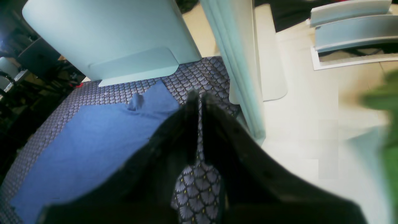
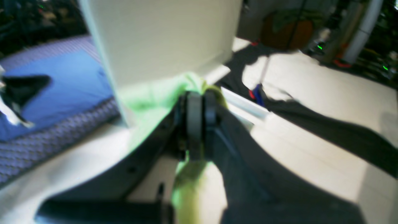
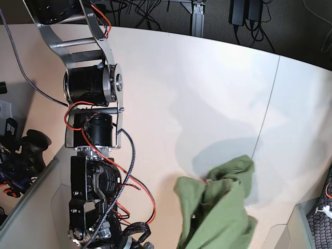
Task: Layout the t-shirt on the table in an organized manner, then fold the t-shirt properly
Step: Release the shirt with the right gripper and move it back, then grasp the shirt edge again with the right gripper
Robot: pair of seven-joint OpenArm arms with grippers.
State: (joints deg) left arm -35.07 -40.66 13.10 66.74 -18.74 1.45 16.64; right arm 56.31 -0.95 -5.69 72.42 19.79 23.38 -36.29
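Clearly right claw (image 2: 199, 116) clamps the t-shirt (image 3: 220, 207) — left claw (image 1: 200, 99) nearly together.

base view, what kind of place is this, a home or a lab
Most likely a robotics lab or workshop, not a home. A bare metal robot arm with exposed red wiring stands over a large white table, cables and power bricks hang behind it, and a green t-shirt is the only household item.

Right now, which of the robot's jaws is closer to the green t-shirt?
Right. The right gripper is shut on the t-shirt, green cloth pinched between its jaws. The left gripper points away; the t-shirt only blurs at its view's edge.
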